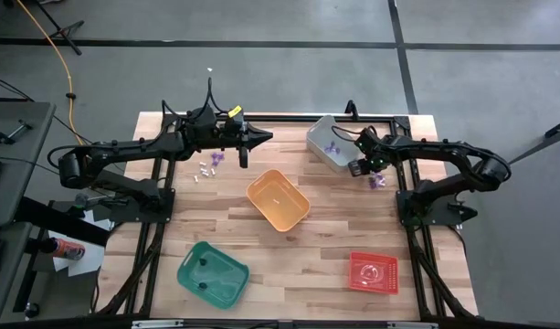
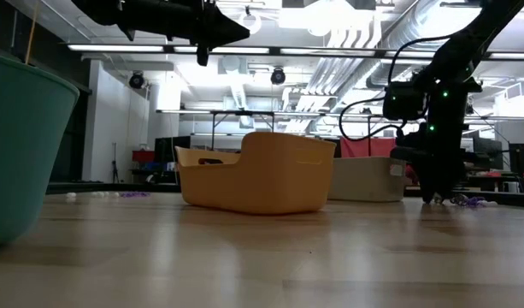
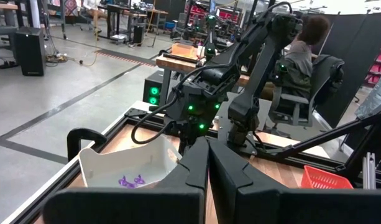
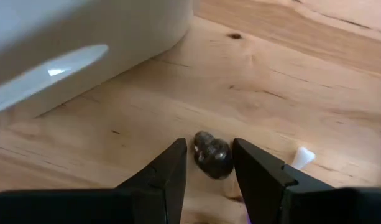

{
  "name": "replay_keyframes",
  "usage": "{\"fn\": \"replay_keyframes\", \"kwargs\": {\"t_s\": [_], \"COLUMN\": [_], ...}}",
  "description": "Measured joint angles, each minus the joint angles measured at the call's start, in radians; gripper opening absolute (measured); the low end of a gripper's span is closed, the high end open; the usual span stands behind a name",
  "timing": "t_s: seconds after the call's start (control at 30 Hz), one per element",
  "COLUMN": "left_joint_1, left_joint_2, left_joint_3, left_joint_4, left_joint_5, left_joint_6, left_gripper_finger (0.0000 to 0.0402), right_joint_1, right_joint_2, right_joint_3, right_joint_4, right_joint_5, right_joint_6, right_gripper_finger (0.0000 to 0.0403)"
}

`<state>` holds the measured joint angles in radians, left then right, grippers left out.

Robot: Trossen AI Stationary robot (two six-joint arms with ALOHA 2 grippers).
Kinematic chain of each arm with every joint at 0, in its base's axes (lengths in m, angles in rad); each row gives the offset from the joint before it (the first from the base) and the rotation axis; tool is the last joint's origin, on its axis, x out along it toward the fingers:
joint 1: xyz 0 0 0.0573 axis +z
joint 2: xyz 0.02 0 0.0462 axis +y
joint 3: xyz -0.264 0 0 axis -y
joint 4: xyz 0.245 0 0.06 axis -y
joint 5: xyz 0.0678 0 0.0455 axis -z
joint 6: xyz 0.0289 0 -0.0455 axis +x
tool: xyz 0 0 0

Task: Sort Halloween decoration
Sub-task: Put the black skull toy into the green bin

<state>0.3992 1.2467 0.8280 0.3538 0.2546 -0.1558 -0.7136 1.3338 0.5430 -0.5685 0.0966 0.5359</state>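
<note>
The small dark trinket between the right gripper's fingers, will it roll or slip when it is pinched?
The dark trinket looks rounded and glossy, so it may slip or roll sideways if the right gripper closes off-centre. It appears hard and very small, probably light. It lies on the bare wooden table, so a nudge would likely move it easily.

No readable text in any view.
No lettering, label, brand mark, number or sign can be made out on the bins, the table, the arms or the room beyond them; any marks there are too small or blurred to read.
</note>
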Motion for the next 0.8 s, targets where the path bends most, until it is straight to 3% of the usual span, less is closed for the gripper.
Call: {"fn": "replay_keyframes", "kwargs": {"t_s": [0.3, 0.63, 0.8], "left_joint_1": [0.0, 0.0, 0.001], "left_joint_2": [0.0, 0.0, 0.0], "left_joint_3": [0.0, 0.0, 0.0], "left_joint_4": [0.0, 0.0, 0.001], "left_joint_5": [0.0, 0.0, 0.0], "left_joint_6": [0.001, 0.001, 0.01], "left_gripper_finger": [0.0, 0.0, 0.0], "right_joint_1": [0.0, 0.0, 0.004], "right_joint_2": [0.0, -0.007, -0.072], "right_joint_3": [0.0, 0.0, -0.004], "right_joint_4": [0.0, 0.0, -0.011], "right_joint_5": [0.0, 0.005, 0.005], "right_joint_6": [-0.026, -0.047, -0.039], "right_gripper_finger": [0.0125, 0.0039, 0.0036]}}
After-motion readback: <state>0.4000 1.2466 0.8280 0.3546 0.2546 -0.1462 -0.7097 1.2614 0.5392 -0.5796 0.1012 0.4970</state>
